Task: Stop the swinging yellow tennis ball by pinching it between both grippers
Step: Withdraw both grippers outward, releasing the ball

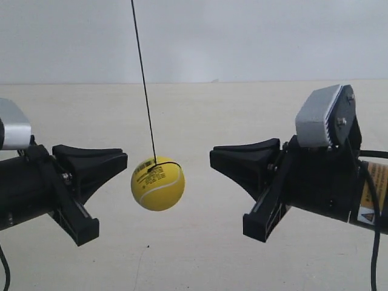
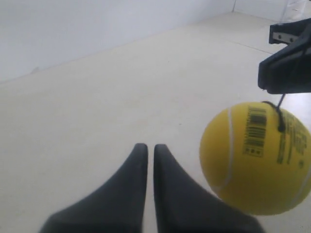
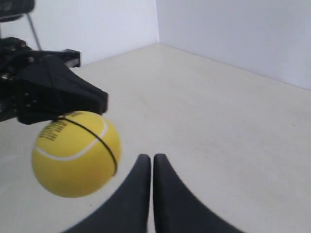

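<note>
Hanging by string [image 1: 143, 79], yellow tennis ball [image 1: 157, 183] sits above worktop [image 1: 200, 254], between left gripper [image 2: 146, 146] and right gripper [image 3: 148, 156]. Both sets of jaws pressed together. Risk: narrow tips meet ball off-centre; it squirts sideways.

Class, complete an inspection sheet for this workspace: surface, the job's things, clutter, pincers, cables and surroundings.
Surface: pale beige surface, smooth.
Job's things: yellow tennis ball hangs on a slanted black string between the two arms, nearer the arm at the exterior view's left; not pinched.
Clutter: nothing seen.
Grippers: left pincer shut; right pincer shut; neither holds anything.
Cables: black cable beside the arm at the exterior view's right.
Surroundings: plain white wall.
</note>
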Available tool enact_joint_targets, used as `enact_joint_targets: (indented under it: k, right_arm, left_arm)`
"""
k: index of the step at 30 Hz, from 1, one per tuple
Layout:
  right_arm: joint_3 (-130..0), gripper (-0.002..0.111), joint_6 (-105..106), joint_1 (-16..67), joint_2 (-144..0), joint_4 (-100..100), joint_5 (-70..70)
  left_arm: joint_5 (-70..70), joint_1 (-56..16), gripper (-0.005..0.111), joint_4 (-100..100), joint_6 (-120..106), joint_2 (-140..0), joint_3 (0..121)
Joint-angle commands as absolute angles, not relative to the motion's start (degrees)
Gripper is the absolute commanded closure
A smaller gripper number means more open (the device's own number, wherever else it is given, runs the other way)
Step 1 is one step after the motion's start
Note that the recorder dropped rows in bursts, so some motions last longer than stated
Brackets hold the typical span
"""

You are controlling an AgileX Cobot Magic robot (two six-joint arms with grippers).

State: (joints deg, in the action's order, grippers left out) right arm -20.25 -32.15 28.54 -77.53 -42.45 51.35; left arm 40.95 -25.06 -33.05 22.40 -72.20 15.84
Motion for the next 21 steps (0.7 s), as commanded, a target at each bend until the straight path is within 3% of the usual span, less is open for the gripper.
enact_joint_targets:
  k: [1, 11, 16, 21]
  right_arm:
    - [-20.12, 0.108, -28.54, 28.54, -77.20, -36.66, 46.38]
    - [-20.12, 0.108, -30.66, 28.54, -73.01, -37.18, 42.88]
    - [-20.12, 0.108, -42.40, 28.54, -71.13, -53.73, 46.78]
    - [-20.12, 0.108, -43.38, 28.54, -71.13, -54.44, 46.71]
  left_arm:
    - [36.35, -25.23, 0.102, -29.76, 21.99, -67.41, 15.67]
    - [20.89, -25.23, 0.102, -22.32, 17.22, -55.79, 15.32]
    - [29.28, -25.23, 0.102, -31.33, 23.48, -55.81, 11.41]
    - [35.50, -25.23, 0.102, -33.61, 25.33, -57.18, 9.36]
